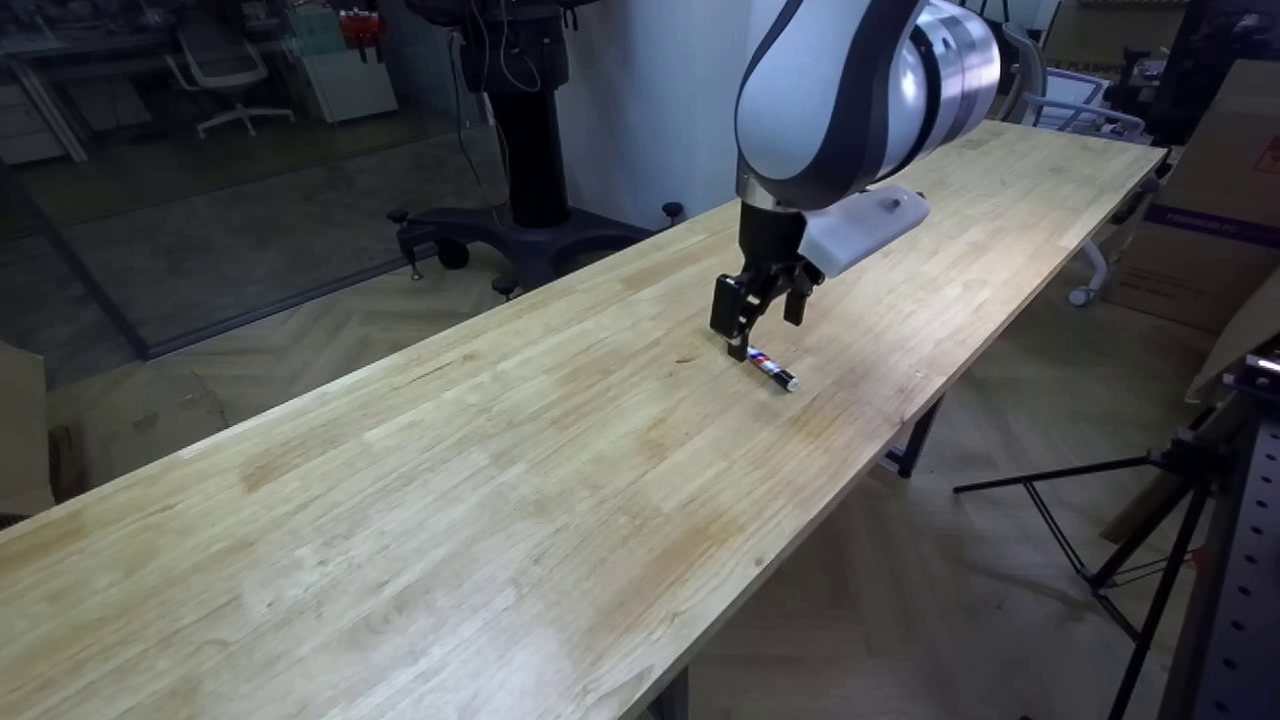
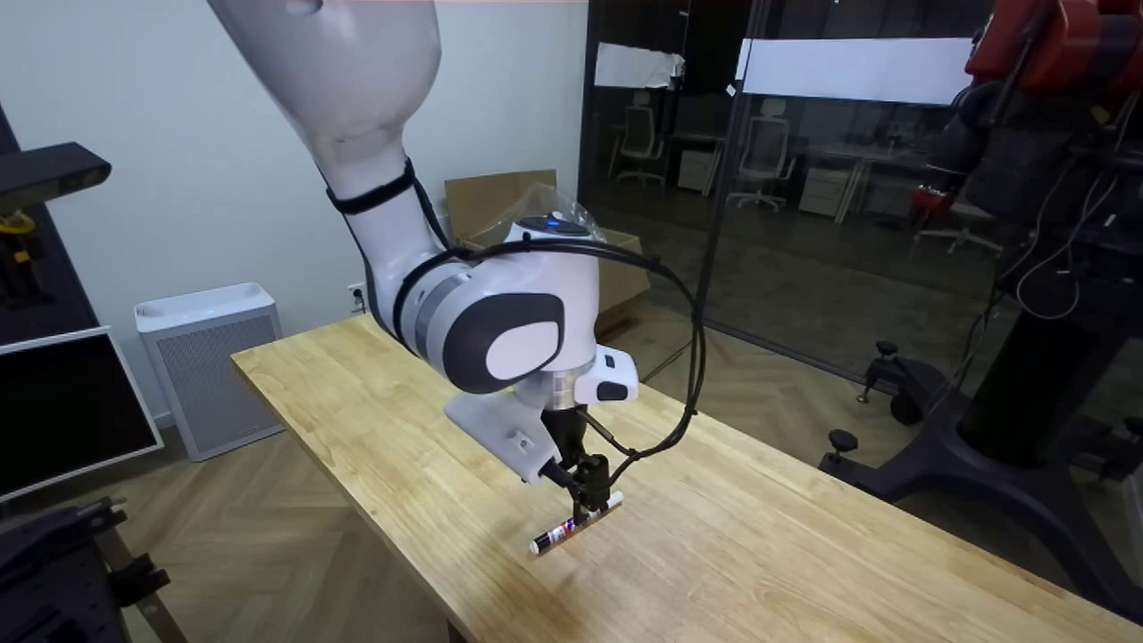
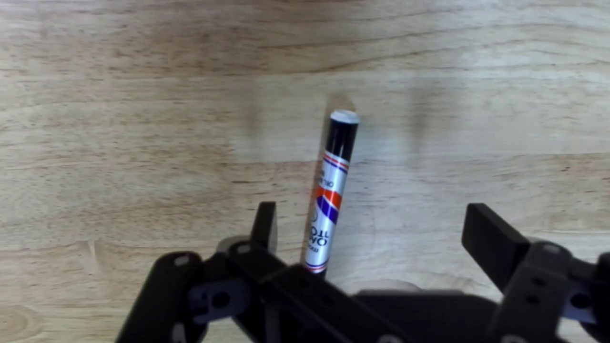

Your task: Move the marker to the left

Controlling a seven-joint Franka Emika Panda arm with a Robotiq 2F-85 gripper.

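While the Panda arm [image 2: 504, 330] extends over the wooden counter [image 1: 450, 500], its black fingers [image 3: 495, 247] stand wide apart, with hold of nothing. The marker pen [image 3: 329, 195] lies flat on the counter; in the wrist view its lower part falls between them, nearer the finger at 9 o'clock than the one at 3 o'clock. Bare wood shows on both sides of it. Its white-tipped end points just past 12 o'clock; below that come a black section and a whitish label with red and blue marks and lettering. The end toward 6 o'clock is hidden. In an exterior view, the black section of the marker pen [image 2: 561, 532] is directed to 8 o'clock from the fingers, its pale end to 2 o'clock. The fingers do not touch the counter. Noted in an exterior view: a black castered pedestal [image 1: 535, 170] at 10 o'clock from the marker pen, a tripod [image 1: 1195, 460] at 4 o'clock. In an exterior view, an air purifier [image 2: 214, 384] stands at 9 o'clock from the Panda arm.
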